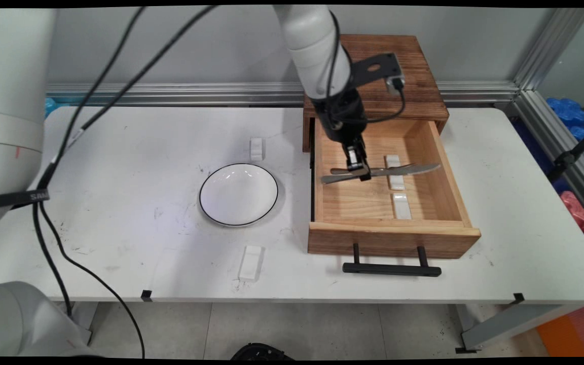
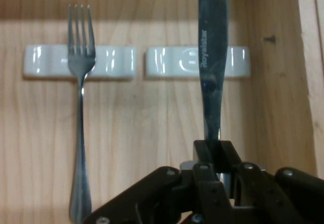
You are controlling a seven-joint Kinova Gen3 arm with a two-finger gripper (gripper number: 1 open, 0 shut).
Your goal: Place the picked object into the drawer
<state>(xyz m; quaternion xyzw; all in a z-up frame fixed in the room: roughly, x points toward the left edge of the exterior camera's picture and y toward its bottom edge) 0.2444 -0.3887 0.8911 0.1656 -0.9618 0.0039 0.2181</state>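
Reaching down from the top of the main view, the white arm (image 1: 312,50) hangs almost upright over the open wooden drawer (image 1: 444,167), its black gripper (image 1: 359,170) above the drawer's left half. The jaws are clamped on the handle of a table knife (image 1: 413,170), which is held in the air with its blade pointing toward 3 o'clock above a white rest (image 1: 396,182). A fork (image 1: 340,171) lies close alongside it. A second white rest (image 1: 402,206) sits at 5 o'clock from the gripper. On the table (image 1: 500,243), a white bowl with a dark rim (image 1: 239,194) stands at 9 o'clock from the drawer, with small white blocks at its 12 o'clock (image 1: 256,148) and 6 o'clock (image 1: 250,262).

From the hand view, the jaws close tight on the knife (image 2: 212,57), whose blade runs toward 12 o'clock over the right rest (image 2: 167,62). The fork (image 2: 81,112) lies parallel at 9 o'clock, its tines over the left rest (image 2: 45,62).
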